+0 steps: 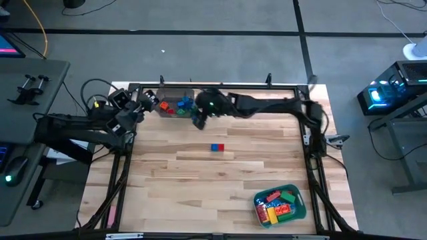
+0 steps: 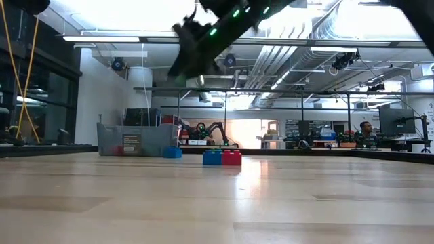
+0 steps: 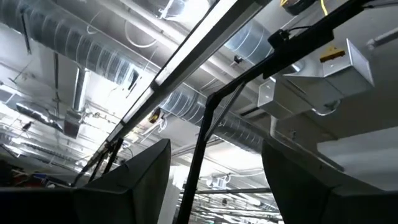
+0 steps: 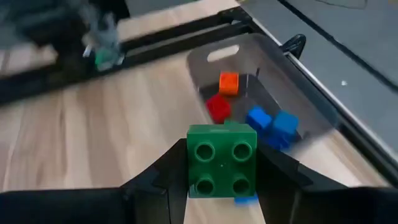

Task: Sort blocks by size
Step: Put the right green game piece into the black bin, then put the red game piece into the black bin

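Observation:
My right gripper point(image 4: 221, 186) is shut on a green four-stud brick point(image 4: 221, 158), in the air beside the clear grey bin point(image 1: 175, 105) at the table's far left. The bin point(image 4: 292, 81) holds orange, red and blue bricks. A blue brick point(image 2: 212, 157) and a red brick point(image 2: 232, 157) sit side by side on the table's middle point(image 1: 217, 147). Another blue brick point(image 2: 171, 152) lies by the bin. My left gripper point(image 1: 148, 100) is open and empty at the far left, pointing up toward the ceiling. My right gripper pinches the green brick by two opposite side walls point(image 4: 189, 163) between its two fingers. The brick's studded top faces the wrist camera. The brick is lifted clear, well above the table.
A teal bin point(image 1: 297, 208) at the near right holds several red, yellow, green and blue bricks. A black frame point(image 1: 220, 85) runs along the table's far edge. Bare wood lies between the two bins.

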`<state>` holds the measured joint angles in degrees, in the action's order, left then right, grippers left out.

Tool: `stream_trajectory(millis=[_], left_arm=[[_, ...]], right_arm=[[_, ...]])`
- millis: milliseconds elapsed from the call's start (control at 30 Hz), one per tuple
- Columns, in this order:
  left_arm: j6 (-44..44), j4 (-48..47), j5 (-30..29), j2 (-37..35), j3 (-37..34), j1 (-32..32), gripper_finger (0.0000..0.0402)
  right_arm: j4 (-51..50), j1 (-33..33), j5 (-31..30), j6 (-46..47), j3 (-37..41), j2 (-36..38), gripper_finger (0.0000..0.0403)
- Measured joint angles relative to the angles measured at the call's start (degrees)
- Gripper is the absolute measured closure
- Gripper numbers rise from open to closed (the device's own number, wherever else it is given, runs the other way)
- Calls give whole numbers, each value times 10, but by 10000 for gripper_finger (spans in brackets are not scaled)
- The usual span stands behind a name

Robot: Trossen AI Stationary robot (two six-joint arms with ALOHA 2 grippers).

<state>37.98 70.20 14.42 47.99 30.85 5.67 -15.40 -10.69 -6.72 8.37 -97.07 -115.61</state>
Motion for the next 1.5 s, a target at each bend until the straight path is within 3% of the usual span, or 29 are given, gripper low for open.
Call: stream_trajectory(millis=[133,367,533,633,700,800,1033,1200,1333,1500], left_arm=[[5,-5,-12,2,0,0,165],[9,-5,-15,3,0,0,165],[10,-10,-16,3,0,-1,165],[9,-10,-16,3,0,-1,165],[9,-13,-16,3,0,-1,165],[9,-18,-16,3,0,-1,165],[8,-24,-16,3,0,-1,165],[8,-45,-16,3,0,-1,165],[8,-59,-16,3,0,-1,165],[9,-63,-16,3,0,-1,165]], right_arm=[[44,-18,41,52,-62,-84,265],[11,-28,30,117,-193,-187,258],[-33,-44,39,118,-264,-213,100],[-68,-60,62,79,-296,-209,30],[-113,-70,64,54,-327,-207,13],[-203,-88,65,7,-381,-189,21],[-380,-116,107,-30,-288,-95,39],[-437,-43,174,-55,-175,-52,39],[-419,46,160,-91,-88,-45,39],[-357,122,88,-128,-1,-45,38]])
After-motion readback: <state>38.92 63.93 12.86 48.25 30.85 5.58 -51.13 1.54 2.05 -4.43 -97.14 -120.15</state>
